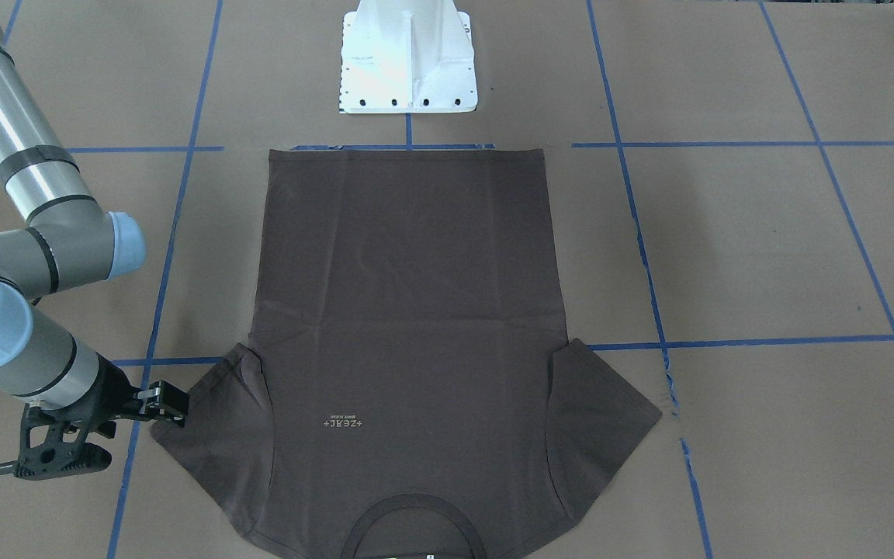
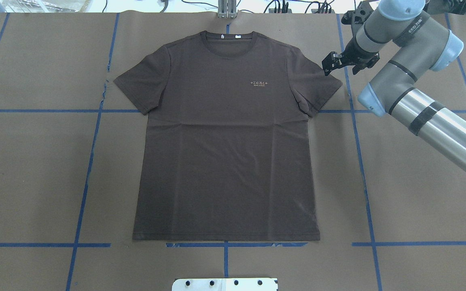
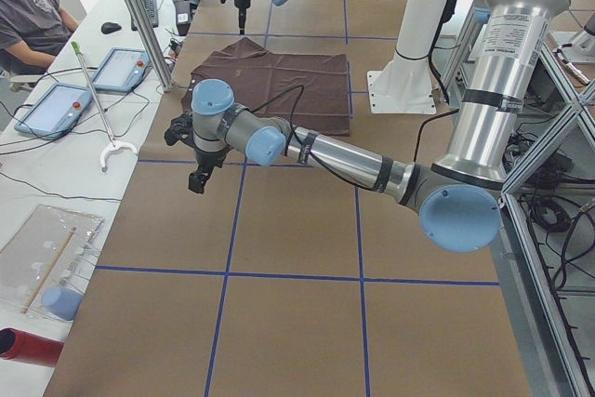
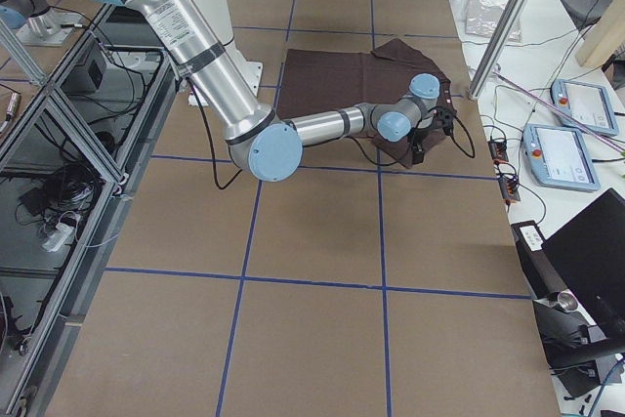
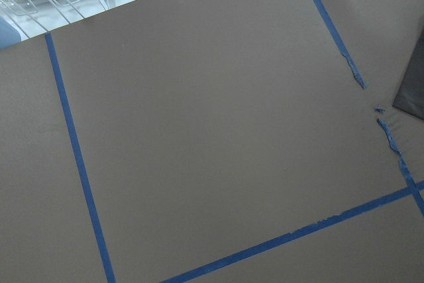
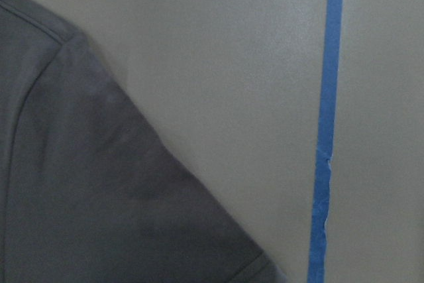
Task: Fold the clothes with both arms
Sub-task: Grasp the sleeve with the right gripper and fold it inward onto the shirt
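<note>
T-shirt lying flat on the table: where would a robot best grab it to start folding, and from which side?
Probably the outer edge of the sleeve nearest the right tool, coming in low from the table beside it. The T-shirt lies flat, so only edges offer something to pinch, and that sleeve sticks out sideways.

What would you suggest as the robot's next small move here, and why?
Probably ease the right gripper onto the adjacent sleeve and pinch it: the T-shirt lies flat, unfolded, and that gripper is right beside the sleeve, holding nothing.
</note>
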